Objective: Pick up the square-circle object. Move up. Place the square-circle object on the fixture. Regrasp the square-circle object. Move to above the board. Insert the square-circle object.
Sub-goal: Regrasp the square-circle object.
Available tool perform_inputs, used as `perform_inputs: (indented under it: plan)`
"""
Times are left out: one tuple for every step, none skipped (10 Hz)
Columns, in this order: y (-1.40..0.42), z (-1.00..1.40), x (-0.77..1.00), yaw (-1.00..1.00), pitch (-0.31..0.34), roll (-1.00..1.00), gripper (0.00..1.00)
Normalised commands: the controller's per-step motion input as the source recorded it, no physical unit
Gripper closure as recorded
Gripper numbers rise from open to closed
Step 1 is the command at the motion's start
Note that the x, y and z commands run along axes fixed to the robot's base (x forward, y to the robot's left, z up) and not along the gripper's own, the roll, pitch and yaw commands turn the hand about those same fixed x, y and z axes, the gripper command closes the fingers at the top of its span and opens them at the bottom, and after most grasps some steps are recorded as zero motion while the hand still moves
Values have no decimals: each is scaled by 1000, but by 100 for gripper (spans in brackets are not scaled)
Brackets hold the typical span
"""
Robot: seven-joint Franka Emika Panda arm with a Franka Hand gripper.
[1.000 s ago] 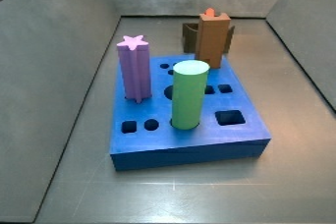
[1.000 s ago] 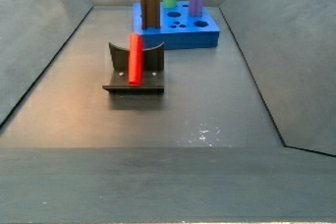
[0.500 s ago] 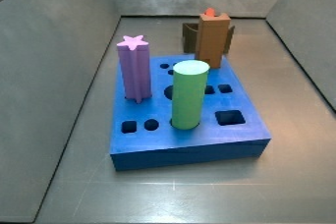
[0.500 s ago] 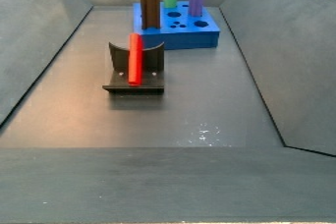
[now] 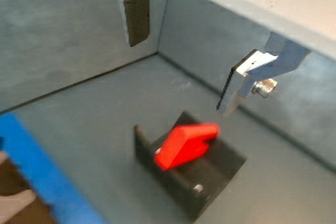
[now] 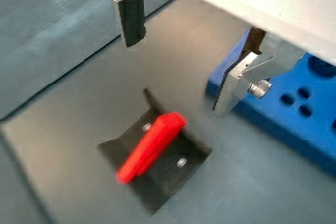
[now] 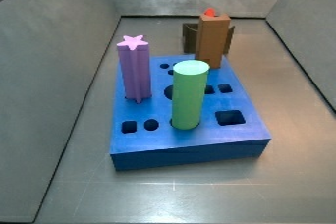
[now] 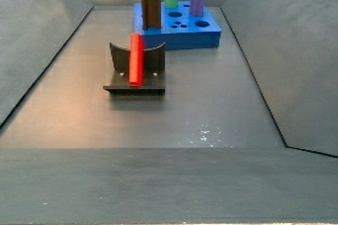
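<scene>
The red square-circle object [image 8: 134, 58] leans in the dark L-shaped fixture [image 8: 132, 79] on the floor in front of the blue board [image 8: 179, 36]. Both wrist views show the object [image 5: 184, 144] [image 6: 151, 147] lying in the fixture [image 5: 218, 172] [image 6: 188, 160] from above. My gripper [image 5: 182, 71] [image 6: 176, 76] hangs open well above it, with nothing between its fingers. One side view shows just the tip of the gripper at the top edge. In a side view only the object's red tip [image 7: 210, 14] shows beyond the board [image 7: 184, 141].
A purple star-topped peg [image 7: 133, 68], a green cylinder [image 7: 191, 94] and a brown block [image 7: 210, 37] stand on the board. The board's edge shows in the wrist views [image 6: 300, 100] [image 5: 39, 169]. Grey sloped walls [image 8: 40, 61] enclose the floor.
</scene>
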Motion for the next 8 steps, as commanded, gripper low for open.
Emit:
perform_inputs:
  plan:
    - [-20, -9, 23, 26, 34, 1000, 0]
    - [-22, -10, 38, 31, 45, 1000, 0]
    - [-27, -13, 52, 34, 55, 1000, 0]
    - [-29, -19, 72, 42, 71, 1000, 0]
    - [-32, -17, 85, 49, 88, 1000, 0]
    - [-33, -13, 92, 56, 103, 1000, 0]
    - [-38, -20, 103, 81, 142, 1000, 0]
    - [-39, -23, 107, 96, 160, 1000, 0]
